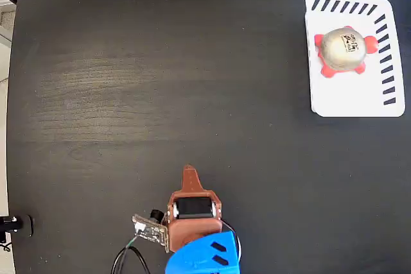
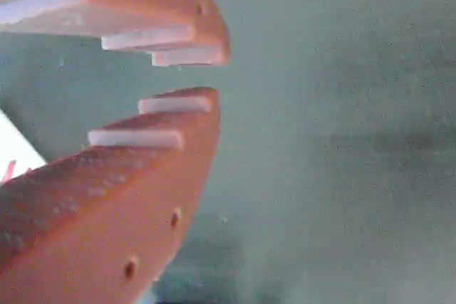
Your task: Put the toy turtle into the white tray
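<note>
The orange claw [image 2: 214, 76] fills the wrist view, its tips a narrow gap apart and gripping nothing. In the fixed view, the toy turtle [image 1: 343, 50] sits inside the white tray [image 1: 359, 97] at two o'clock on the dark desk [image 1: 160, 81], well apart from the arm.

Arm [image 1: 192, 222] cut off by the fixed view's bottom edge. Wrist view blurred; both fingers [image 2: 107, 204] run off its left edge, table [image 2: 342, 140] just a haze.

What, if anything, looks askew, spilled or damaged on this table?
Nothing stands out. The toy turtle sits upright inside the white tray, which lies slightly skewed to the table's edge. The gripper is far off, holding nothing.
</note>
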Available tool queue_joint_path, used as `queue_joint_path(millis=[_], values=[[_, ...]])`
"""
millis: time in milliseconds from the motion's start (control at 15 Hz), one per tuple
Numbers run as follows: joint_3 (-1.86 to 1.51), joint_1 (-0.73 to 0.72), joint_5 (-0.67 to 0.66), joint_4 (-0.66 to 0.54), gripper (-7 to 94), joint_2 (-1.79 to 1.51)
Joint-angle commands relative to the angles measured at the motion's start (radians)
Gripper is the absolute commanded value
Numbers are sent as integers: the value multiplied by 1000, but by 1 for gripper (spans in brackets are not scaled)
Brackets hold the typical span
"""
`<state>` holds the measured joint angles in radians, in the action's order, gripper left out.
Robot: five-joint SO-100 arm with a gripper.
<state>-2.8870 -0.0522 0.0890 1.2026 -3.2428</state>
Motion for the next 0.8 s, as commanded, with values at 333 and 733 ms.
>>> queue_joint_path(millis=[333,733], values=[[-41,9,25,67,0,-6],[-40,6,20,67,0,-6]])
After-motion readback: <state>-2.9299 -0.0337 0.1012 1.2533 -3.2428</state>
